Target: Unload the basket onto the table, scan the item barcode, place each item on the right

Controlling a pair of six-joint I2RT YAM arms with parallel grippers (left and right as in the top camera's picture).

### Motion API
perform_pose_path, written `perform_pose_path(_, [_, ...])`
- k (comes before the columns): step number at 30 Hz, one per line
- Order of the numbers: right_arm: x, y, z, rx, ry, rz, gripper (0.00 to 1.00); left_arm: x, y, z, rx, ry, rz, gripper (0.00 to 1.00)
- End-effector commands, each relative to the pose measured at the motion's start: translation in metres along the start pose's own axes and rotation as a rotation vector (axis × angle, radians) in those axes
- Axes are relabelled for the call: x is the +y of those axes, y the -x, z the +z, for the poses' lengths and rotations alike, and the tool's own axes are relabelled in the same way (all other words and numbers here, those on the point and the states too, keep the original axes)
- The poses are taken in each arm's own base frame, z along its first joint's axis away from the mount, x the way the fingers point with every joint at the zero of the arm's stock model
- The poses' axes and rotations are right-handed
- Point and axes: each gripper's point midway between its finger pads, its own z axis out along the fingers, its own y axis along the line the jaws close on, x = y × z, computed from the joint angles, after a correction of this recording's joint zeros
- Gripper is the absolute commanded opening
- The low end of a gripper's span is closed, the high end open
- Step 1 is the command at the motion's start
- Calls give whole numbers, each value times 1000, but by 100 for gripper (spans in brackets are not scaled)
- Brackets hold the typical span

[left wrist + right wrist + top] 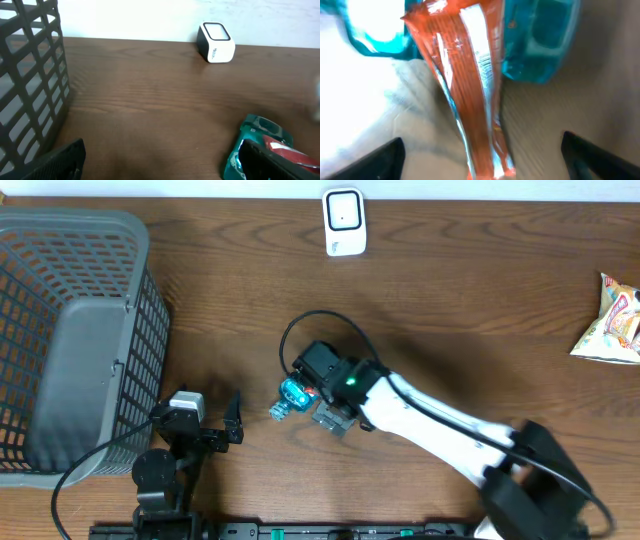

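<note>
The item is a teal bottle with a red-orange packet on it, lying on the wooden table near the middle. My right gripper point(312, 396) is over it, open, with the jaws wide on either side. In the right wrist view point(482, 150) the red-orange strip point(470, 75) runs between the fingers without touching either. My left gripper point(210, 416) stands open to the left of the item, nothing in it. From the left wrist point(160, 155) the item point(260, 131) shows behind the right finger. The white scanner point(343, 222) stands at the far edge point(216, 42).
A grey plastic basket point(75, 330) fills the left side and its wall shows close by in the left wrist view point(30, 85). A snack bag point(612, 320) lies at the far right edge. A black cable point(300, 330) loops behind the right wrist.
</note>
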Motion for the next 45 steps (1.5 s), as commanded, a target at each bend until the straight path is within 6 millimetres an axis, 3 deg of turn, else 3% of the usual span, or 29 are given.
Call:
perform_pose_path(1, [-18, 31, -69, -196, -5, 236, 99, 1, -16, 2, 38, -3, -3, 98])
perform_pose_path(5, [-38, 20, -121, -296, 35, 568, 99, 1, -16, 2, 38, -3, -3, 98])
perform_pose_path(7, [-42, 13, -138, -319, 77, 639, 99, 1, -16, 2, 38, -3, -3, 98])
perform_pose_path(9, [-40, 7, -154, -348, 120, 566, 99, 1, -16, 2, 38, -3, -3, 98])
perform_pose_path(12, [-21, 3, -167, -387, 213, 225, 99, 1, -16, 2, 38, -3, -3, 98])
perform_pose_path(14, [-11, 1, -169, -402, 301, 108, 97, 1, -16, 2, 38, -3, -3, 98])
perform_pose_path(17, [-14, -2, -156, -404, 366, 50, 97, 1, -16, 2, 38, -3, -3, 98])
perform_pose_path(24, [-55, 1, -106, -405, 549, 173, 99, 1, -16, 2, 38, -3, -3, 98])
perform_pose_path(26, [-69, 0, -75, -413, 662, 224, 99, 1, -16, 2, 38, -3, -3, 98])
perform_pose_path(30, [-64, -1, -41, -419, 834, 250, 99, 1, -16, 2, 38, -3, -3, 98])
perform_pose_path(36, [-55, -8, 5, -367, 908, 233, 99, 1, -16, 2, 38, -3, -3, 98])
perform_pose_path(45, [-45, -9, 25, -344, 936, 186, 99, 1, -16, 2, 38, -3, -3, 98])
